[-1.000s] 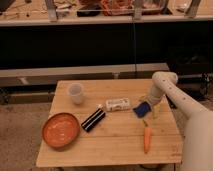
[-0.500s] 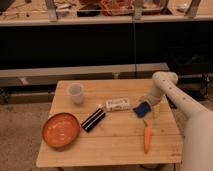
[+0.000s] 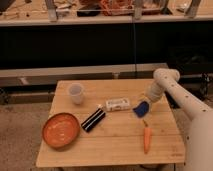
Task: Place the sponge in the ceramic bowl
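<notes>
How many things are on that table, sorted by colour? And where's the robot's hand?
Orange: 2, bowl and carrot
White: 2, cup and packet
Black: 1, ribbed bar
Blue: 1, sponge
Total: 6
The end effector is at the sponge, right of the packet.

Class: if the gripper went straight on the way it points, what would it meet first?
Probably the small bright blue sponge at the gripper's tip on the wooden table; whether they touch is unclear.
</notes>
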`<state>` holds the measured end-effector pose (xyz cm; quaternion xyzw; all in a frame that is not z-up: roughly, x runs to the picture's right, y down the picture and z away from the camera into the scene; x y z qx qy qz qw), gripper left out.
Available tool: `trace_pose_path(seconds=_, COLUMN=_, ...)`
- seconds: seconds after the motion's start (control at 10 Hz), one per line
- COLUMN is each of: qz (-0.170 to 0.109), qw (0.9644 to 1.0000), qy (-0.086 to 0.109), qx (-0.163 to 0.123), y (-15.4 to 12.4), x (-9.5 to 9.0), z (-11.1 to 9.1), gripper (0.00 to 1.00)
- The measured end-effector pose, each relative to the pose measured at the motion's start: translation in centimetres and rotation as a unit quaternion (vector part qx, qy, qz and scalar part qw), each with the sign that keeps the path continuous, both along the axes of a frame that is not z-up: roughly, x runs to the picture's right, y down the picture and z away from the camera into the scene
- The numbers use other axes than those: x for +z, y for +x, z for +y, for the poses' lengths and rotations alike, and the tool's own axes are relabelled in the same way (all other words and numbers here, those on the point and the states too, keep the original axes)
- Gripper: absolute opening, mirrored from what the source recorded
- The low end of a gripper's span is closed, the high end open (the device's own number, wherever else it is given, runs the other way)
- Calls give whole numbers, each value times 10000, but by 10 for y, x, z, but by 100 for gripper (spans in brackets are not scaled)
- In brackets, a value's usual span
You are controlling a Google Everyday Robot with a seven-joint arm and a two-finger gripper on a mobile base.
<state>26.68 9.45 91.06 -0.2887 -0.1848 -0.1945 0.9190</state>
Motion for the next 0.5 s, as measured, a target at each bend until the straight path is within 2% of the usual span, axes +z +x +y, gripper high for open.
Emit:
trace_pose_path(seconds=0.3, qz=-126, qw=9998, qy=140, qx=21, y=-5, x=-30, z=-36, gripper=80)
trace_pose_path(seconds=0.5, qz=-187, qw=9997, qy=135, qx=27, y=-7, x=-33, z=-42, gripper=80)
